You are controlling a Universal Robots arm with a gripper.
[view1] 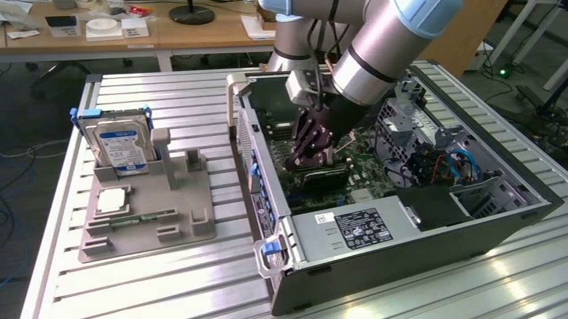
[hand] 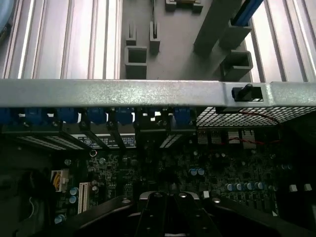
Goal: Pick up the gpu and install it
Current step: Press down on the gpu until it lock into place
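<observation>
Here, deep inside the open computer case [view1: 497, 212], hangs the gripper [view1: 312, 157], fingers pressed together, tips down against the top edge of the gpu [view1: 321, 177]; seemingly bearing down on the card, not pinching it (hard to tell for sure). Stands on edge over the motherboard [view1: 360, 163], black cooler face showing, apparently in or near its slot; probably a downward push to seat it. Well apart, on the exterior view's left, sits the grey parts holder [view1: 169, 199] with the hard drive [view1: 118, 147] upright and a memory stick [view1: 142, 218] lying flat. From the wrist view comes what the exterior hides: the case's rear metal rail [hand: 123, 93], blue slot latches [hand: 98, 114] beneath it, dark board with capacitors, and the black fingers [hand: 153, 217] close up.
</observation>
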